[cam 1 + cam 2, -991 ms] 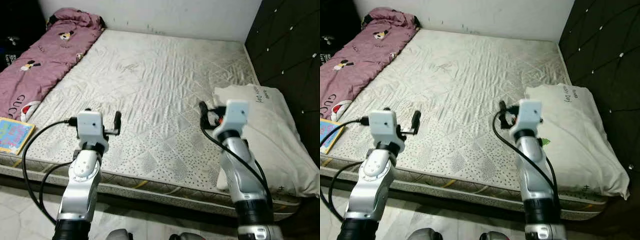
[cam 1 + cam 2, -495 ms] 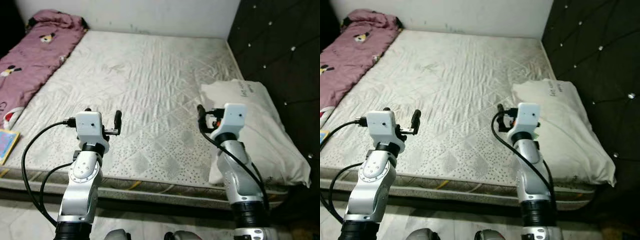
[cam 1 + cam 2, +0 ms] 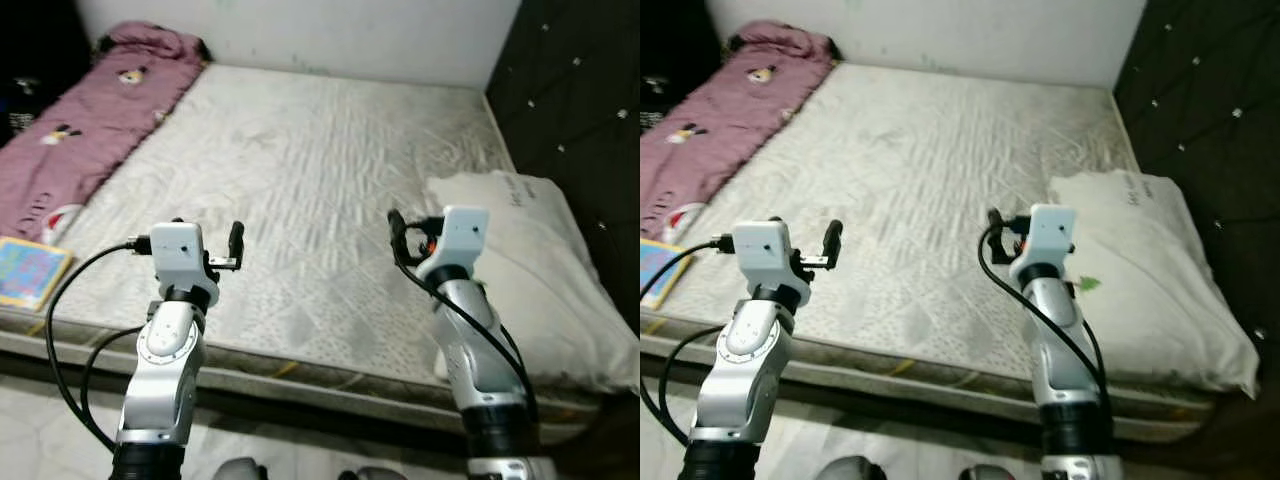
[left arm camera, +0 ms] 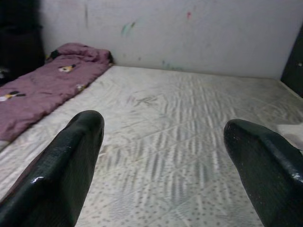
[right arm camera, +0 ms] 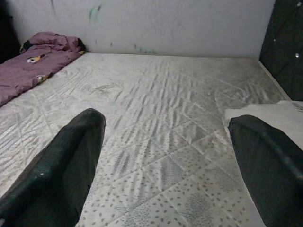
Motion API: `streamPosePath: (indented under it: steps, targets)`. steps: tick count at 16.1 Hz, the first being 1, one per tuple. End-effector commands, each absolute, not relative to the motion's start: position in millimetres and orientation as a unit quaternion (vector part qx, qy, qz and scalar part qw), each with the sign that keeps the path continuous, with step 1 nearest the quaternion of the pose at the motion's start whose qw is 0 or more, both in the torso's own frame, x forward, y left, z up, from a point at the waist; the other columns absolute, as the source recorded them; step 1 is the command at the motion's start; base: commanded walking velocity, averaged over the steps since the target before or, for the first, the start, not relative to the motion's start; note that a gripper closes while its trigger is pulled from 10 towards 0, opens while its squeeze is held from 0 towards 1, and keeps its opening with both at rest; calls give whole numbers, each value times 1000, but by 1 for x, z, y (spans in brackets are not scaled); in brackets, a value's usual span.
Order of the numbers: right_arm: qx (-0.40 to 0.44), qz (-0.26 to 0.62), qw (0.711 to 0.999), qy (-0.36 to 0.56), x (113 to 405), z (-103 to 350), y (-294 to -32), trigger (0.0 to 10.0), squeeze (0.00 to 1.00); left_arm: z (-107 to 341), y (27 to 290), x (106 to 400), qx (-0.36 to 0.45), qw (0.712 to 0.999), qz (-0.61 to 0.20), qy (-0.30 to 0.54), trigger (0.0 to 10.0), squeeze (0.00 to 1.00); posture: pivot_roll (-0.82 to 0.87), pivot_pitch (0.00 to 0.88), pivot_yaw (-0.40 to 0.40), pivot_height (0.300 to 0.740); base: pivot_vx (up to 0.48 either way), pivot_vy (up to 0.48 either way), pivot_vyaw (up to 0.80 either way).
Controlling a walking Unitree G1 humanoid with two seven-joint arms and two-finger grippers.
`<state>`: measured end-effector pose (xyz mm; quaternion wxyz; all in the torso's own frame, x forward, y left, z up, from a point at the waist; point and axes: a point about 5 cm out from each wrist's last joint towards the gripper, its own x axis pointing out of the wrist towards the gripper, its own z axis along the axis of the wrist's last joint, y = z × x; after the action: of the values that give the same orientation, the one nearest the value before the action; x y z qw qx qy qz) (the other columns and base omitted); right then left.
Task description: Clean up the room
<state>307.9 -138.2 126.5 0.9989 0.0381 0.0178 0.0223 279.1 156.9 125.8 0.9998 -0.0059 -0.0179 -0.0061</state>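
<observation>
Bare quilted mattress point(image 3: 300, 170): centre of the frame. We hold both arms raised over its near edge.

Left gripper point(image 4: 163, 156): lower left; fingers spread wide, gripping nothing.

Right gripper point(image 5: 165, 161): right of centre; fingers likewise wide apart, empty.

White pillow point(image 3: 530, 270): right side, on the mattress against the dark padded wall point(image 3: 580, 90), just beside our right gripper.

Purple blanket point(image 3: 90, 120): upper left, along the mattress's far-left side, well apart from our left gripper.

Colourful book point(image 3: 30, 272): left edge, on the mattress corner.
</observation>
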Motion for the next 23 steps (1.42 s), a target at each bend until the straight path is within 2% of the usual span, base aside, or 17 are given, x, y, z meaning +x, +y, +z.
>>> streamPosePath:
  steps: [1, 3, 15, 18, 23]
  targets:
    - [40, 26, 999, 14, 307, 130, -137, 10000, 0, 130, 159, 279, -5, 1000, -1, -23, 10000, 0, 4, 0, -4, 740, 0, 300, -800]
    - [41, 26, 999, 16, 307, 130, -138, 10000, 0, 129, 159, 280, -6, 1000, -1, -22, 10000, 0, 5, 0, -5, 740, 0, 304, -675]
    - [41, 31, 998, 24, 310, 129, -138, 10000, 0, 130, 157, 283, -5, 1000, -4, -23, 10000, 0, 4, 0, -7, 740, 0, 379, 0]
    - [44, 32, 998, 23, 310, 130, -138, 10000, 0, 130, 156, 284, -6, 1000, -2, -22, 10000, 0, 2, 0, -8, 740, 0, 433, -696]
    - [45, 34, 998, 25, 311, 129, -138, 10000, 0, 130, 157, 285, -9, 1000, 1, -24, 10000, 0, 0, 0, -9, 740, 0, 472, 0]
